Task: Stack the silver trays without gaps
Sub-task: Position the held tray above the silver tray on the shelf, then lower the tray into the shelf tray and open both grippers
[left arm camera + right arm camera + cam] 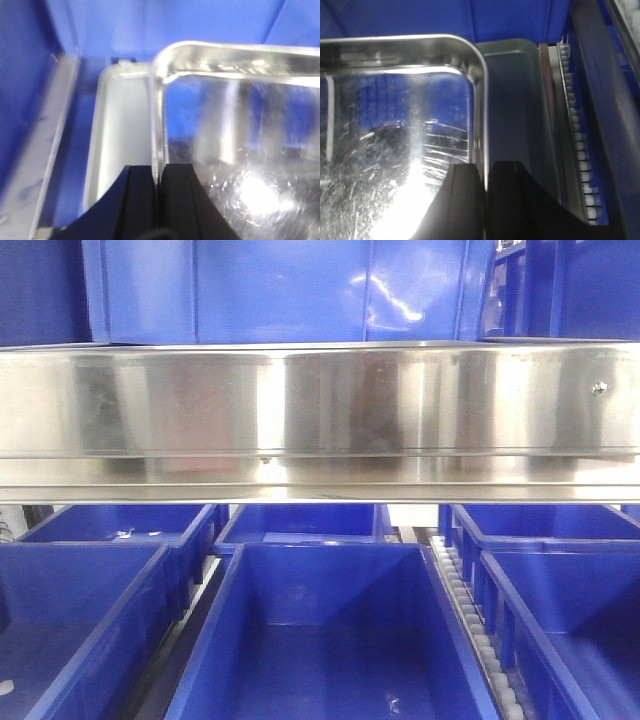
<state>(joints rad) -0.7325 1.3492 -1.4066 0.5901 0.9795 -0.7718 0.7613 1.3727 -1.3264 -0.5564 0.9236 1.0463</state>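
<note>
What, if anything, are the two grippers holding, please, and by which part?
The left gripper pinches the silver tray by its left side rim; the right gripper pinches the right side rim.

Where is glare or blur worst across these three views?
Left wrist view: soft all over, a blown-out white patch inside the silver tray. Right wrist view: sharper, similar glare low in the tray. Front view: bright streak on the steel shelf rail.

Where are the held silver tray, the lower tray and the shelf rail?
held silver tray [420, 125]: right wrist view, shiny floor.
lower tray [120, 135]: left wrist view, exposed strip.
shelf rail [320, 400]: front view, face.
</note>
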